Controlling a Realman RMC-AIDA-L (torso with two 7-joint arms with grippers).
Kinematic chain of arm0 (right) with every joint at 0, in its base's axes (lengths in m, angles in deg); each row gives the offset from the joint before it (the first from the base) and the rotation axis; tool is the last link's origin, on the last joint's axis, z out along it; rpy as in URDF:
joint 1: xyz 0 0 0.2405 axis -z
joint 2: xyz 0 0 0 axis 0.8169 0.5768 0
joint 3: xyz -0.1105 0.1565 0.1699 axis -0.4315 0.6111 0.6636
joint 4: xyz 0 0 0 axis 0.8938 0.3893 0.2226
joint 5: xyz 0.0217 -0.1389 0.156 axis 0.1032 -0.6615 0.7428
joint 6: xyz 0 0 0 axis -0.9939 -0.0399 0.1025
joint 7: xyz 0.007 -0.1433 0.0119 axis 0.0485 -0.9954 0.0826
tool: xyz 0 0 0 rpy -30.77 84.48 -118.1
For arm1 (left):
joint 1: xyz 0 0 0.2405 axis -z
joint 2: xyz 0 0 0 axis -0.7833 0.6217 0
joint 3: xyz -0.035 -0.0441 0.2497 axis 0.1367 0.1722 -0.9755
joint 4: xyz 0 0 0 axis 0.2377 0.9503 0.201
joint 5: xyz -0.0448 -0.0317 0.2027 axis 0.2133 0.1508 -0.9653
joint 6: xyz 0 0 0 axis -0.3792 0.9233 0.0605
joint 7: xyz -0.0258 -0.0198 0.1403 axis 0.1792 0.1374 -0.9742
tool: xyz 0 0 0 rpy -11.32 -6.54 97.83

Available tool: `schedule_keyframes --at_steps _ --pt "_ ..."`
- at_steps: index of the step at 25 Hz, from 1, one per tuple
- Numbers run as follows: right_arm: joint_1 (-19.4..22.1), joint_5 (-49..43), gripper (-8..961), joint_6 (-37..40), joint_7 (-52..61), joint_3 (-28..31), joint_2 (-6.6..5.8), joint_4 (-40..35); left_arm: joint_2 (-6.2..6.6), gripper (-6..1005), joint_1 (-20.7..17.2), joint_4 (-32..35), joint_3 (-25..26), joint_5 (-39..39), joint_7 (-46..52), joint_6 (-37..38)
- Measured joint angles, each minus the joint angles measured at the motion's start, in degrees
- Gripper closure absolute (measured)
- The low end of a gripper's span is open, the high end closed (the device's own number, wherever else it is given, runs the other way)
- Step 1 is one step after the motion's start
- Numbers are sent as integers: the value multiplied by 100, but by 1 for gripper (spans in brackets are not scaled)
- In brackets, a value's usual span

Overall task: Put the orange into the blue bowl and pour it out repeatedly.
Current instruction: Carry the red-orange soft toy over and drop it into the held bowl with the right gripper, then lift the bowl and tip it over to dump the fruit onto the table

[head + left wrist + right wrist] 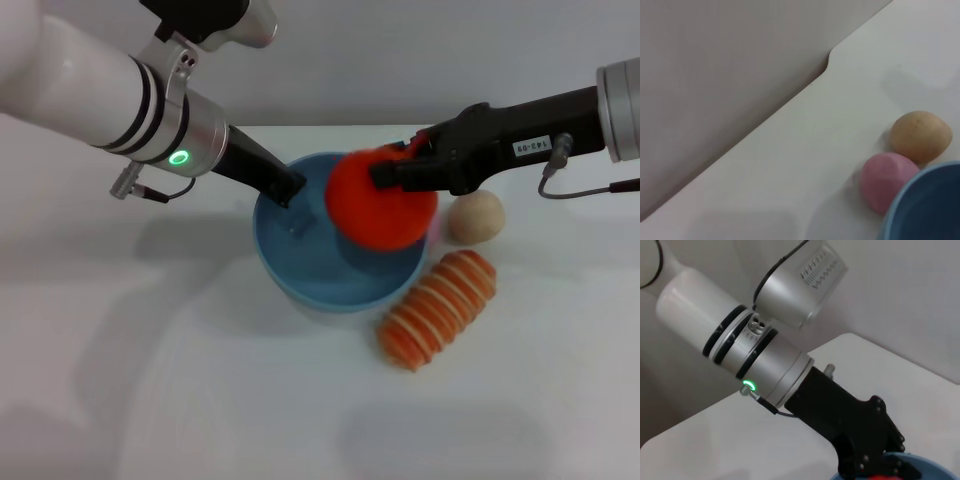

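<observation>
We see the right gripper pinching the orange just above the blue bowl. Our left gripper clamps the bowl's rim opposite, one finger inside.

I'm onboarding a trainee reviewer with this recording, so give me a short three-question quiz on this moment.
1. True or false: the orange lies on the table beside the blue bowl.
2. Which gripper holds the orange? A) left B) right C) neither
3. Fill in: the left gripper grips the bowl's ____.

Key
1. False. The orange is held above the bowl's right side.
2. B. The right gripper is closed on it from the right.
3. Rim, on the bowl's far left side. The striped ridged oblong and tan ball sit to the bowl's right.
</observation>
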Motion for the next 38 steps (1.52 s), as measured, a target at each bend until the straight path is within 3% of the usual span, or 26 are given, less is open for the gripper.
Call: schedule_keyframes --at_steps 10,16,23,26,29,34,38 --pt "339 565 485 -19 -406 358 -20 -54 31 999 -87 -69 93 -7 -44 -175" --pt "839 771 471 -81 -950 1371 -4 -33 33 1000 -148 -42 44 -65 -113 -352" --pt "1640 2126 456 -221 -2499 1832 -47 1034 46 999 -220 354 14 -373 -621 -753" --pt "1757 2184 449 -265 -2849 2046 -35 1372 37 999 -304 647 -242 -674 -780 -1007" --pt "1777 2194 442 -281 -3177 2228 -35 1816 31 1000 -501 1152 -815 -1095 -828 -1269" --pt "1787 2454 234 -282 -3718 2528 -17 2331 13 999 -996 1819 -1974 -2295 -846 -2015" --pt "1798 2591 229 -284 -3837 2758 -19 2537 21 1000 -1440 2232 -2415 -2462 -1506 -2556"
